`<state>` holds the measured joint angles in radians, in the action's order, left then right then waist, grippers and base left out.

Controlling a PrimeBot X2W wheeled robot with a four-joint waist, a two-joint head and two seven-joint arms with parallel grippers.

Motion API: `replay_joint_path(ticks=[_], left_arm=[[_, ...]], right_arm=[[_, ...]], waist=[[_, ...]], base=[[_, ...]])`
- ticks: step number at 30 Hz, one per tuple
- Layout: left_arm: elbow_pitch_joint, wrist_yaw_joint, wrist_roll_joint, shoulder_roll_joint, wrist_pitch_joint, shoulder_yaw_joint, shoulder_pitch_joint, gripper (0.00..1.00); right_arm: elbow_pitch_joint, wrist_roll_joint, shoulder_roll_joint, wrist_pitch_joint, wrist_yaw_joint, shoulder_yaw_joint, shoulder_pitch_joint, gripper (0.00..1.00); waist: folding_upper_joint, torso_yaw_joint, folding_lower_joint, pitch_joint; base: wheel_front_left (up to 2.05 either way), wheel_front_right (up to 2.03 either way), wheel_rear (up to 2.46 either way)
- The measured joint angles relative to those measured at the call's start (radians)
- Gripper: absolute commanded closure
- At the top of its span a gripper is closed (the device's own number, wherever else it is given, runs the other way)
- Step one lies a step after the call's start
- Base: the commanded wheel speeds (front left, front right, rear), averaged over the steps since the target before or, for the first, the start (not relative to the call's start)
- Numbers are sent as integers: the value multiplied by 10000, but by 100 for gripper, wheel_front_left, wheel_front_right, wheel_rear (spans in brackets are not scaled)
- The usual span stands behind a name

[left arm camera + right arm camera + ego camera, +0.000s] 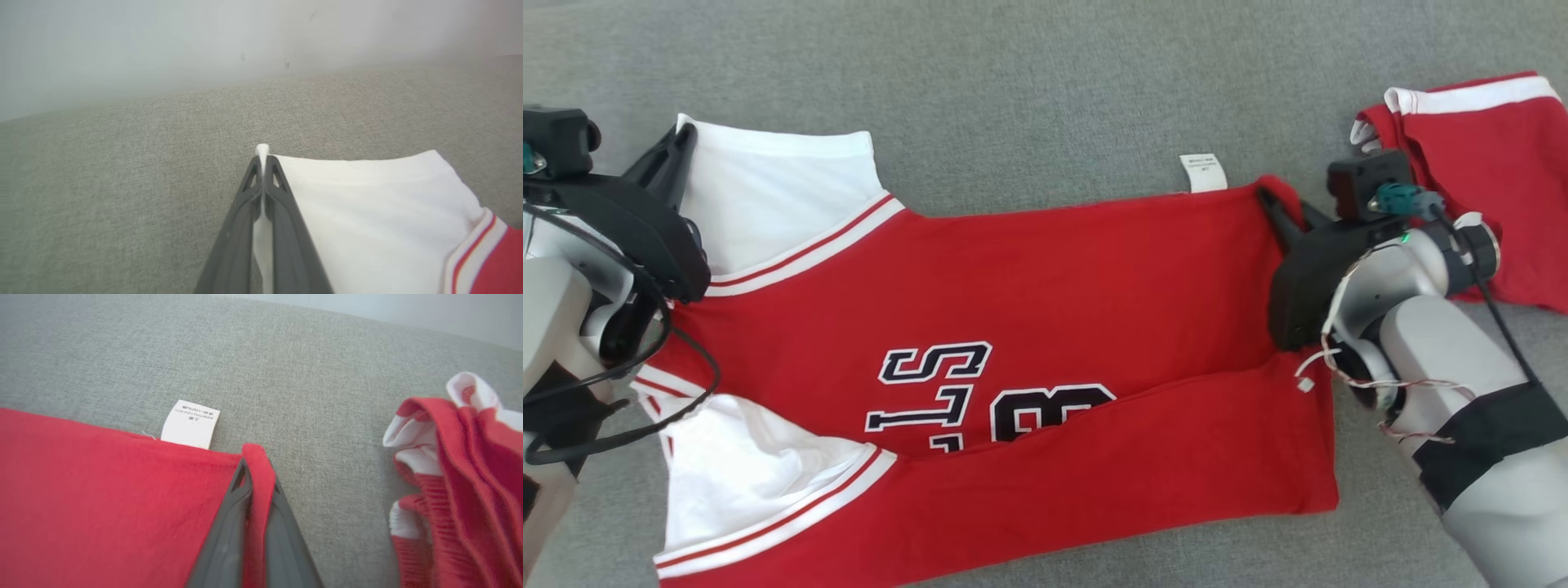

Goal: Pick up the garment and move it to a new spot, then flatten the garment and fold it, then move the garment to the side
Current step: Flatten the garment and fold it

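Both jaws are clenched on the jersey [1045,278]: our left gripper [682,140] on its white sleeve [776,188], our right gripper [1270,200] on its red hem [1319,457], long axis between them.

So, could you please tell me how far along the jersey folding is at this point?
Done: the red jersey lies spread out on the grey surface, its near edge already folded over part of the lettering. In hand: the left gripper is shut on the white sleeve corner, the right gripper on the hem corner beside the care label. Left: probably the far-side fold, then moving it aside.
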<state>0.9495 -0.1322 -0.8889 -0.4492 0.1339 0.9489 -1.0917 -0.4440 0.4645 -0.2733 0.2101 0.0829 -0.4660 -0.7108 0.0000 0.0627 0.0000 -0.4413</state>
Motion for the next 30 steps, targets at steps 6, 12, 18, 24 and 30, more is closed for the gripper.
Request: replay_joint_path(ticks=[6,12,18,24,30], left_arm=[[-203,0,-127,-155,305,221,2,100],[-594,0,-274,-203,708,431,23,100],[-1055,0,-583,-221,966,727,471,100],[-1605,-2,-851,-397,1135,763,1162,100],[-1854,-2,-905,-500,1151,805,1607,100]], right_arm=[[-483,0,-171,-297,-232,107,-214,100],[-865,50,-23,-706,-489,86,-216,100],[-1172,134,-75,-1348,-924,109,-74,100],[-1085,226,-228,-2052,-1340,94,637,100],[-1244,299,-412,-2405,-1455,123,1075,100]], waist=[[0,-174,0,259],[0,-315,0,590],[0,-447,-1,1108],[0,-611,-1,1650],[0,-678,-1,2016]], base=[[0,0,0],[0,0,0],[0,0,0],[0,0,0],[0,0,0]])
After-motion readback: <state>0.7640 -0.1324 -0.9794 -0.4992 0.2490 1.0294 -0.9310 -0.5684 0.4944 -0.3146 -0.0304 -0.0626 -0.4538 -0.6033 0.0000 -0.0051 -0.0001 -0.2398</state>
